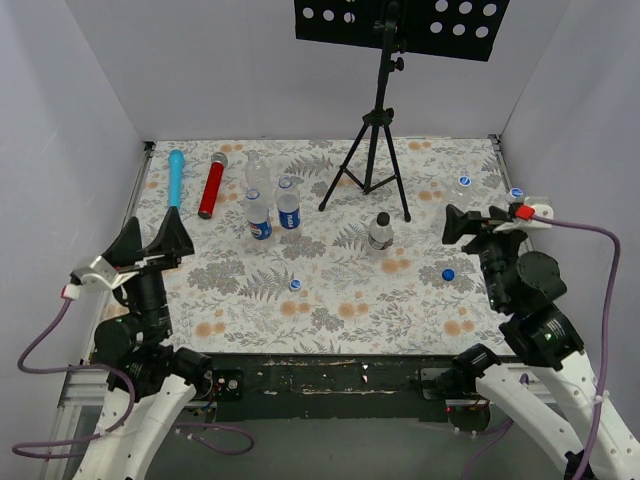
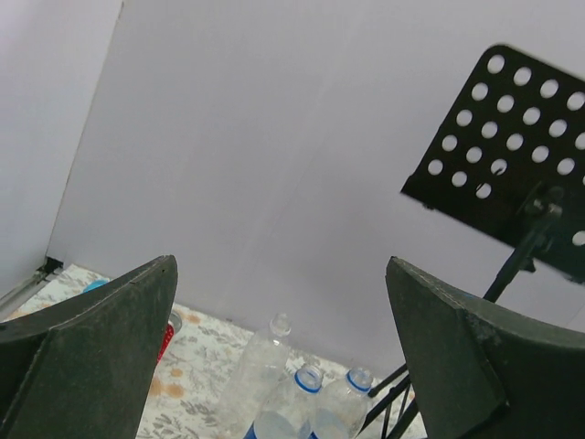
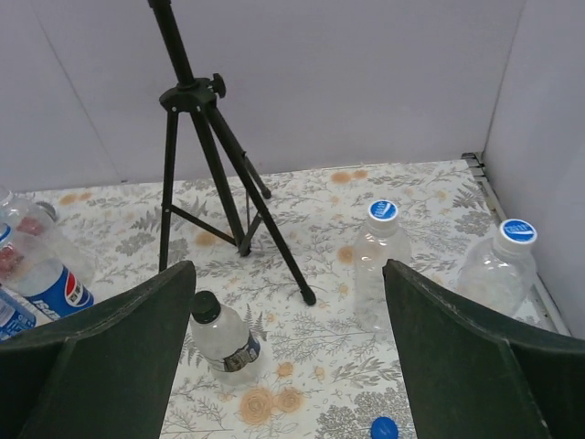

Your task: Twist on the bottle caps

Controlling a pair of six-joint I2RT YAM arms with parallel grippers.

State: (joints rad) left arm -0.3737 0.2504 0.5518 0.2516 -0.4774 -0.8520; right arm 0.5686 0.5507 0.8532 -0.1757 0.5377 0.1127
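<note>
Two loose blue caps lie flat on the floral table (image 1: 330,320): centre cap (image 1: 296,284) sits alone, nearer the arms than the bottle cluster, and right cap (image 1: 448,273) lies near the R gripper (image 1: 472,222), on the base side of it. Btwn the two, farther back, stands a small bottle (image 3: 222,340) w/ black cap (image 3: 205,306) on, near a tripod (image 1: 372,150) foot. At right rear, two clear bottles, inner (image 3: 377,274) and outer (image 3: 496,270), are upright and well apart, each w/ a blue cap on top. Left of centre, two Pepsi-label bottles (image 1: 272,215) stand side by side, a clear bottle (image 1: 257,170) just behind; can't tell if these are capped. At rear left lie a blue cylinder (image 1: 176,175) and a red cylinder (image 1: 211,186). R gripper fingers are spread wide, nothing btwn them. L gripper (image 1: 152,237) hangs over the table's left edge, tilted up toward the back wall, fingers also wide apart and holding nothing.
</note>
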